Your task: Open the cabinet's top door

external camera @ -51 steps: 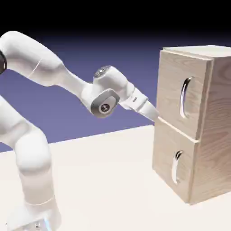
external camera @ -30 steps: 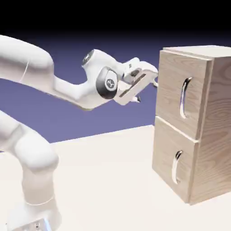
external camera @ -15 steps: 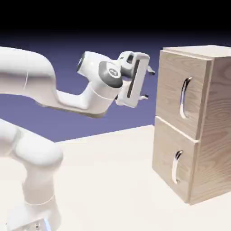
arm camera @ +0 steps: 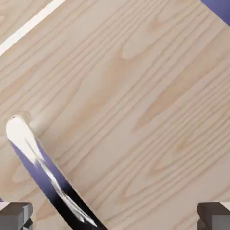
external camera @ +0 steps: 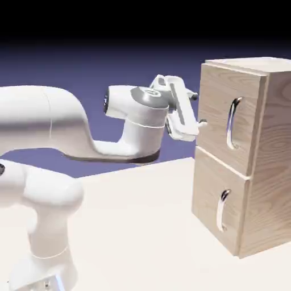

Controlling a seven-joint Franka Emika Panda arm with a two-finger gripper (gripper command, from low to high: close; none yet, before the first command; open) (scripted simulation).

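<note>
Cabinet [external camera: 244,153] stands on the surface [external camera: 136,227] at the exterior view's right, top door [external camera: 227,116] closed flush. Its long silver handle [external camera: 232,122] is untouched. Gripper [external camera: 198,109] faces the door's left edge, jaws fully spread, holding nothing.

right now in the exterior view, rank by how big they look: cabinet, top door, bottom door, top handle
1. cabinet
2. top door
3. bottom door, looks close to the top door, so that order is unsure
4. top handle
</note>
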